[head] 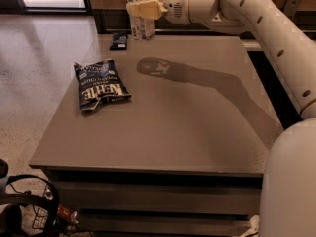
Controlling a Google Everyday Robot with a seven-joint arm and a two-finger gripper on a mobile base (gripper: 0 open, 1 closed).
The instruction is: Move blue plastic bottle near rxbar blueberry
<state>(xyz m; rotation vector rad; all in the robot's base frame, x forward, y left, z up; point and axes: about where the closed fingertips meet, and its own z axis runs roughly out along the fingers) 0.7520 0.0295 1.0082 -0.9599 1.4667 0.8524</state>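
Note:
The blue plastic bottle is clear with a white-and-blue label; its cap is cut off by the top edge of the view. My gripper is shut on the bottle and holds it above the table's far left part. The rxbar blueberry, a small flat dark blue wrapper, lies on the table just left of and below the bottle.
A crinkled dark blue Kettle chip bag lies on the left of the grey table. My white arm reaches in from the right. A wire basket stands on the floor at the bottom left.

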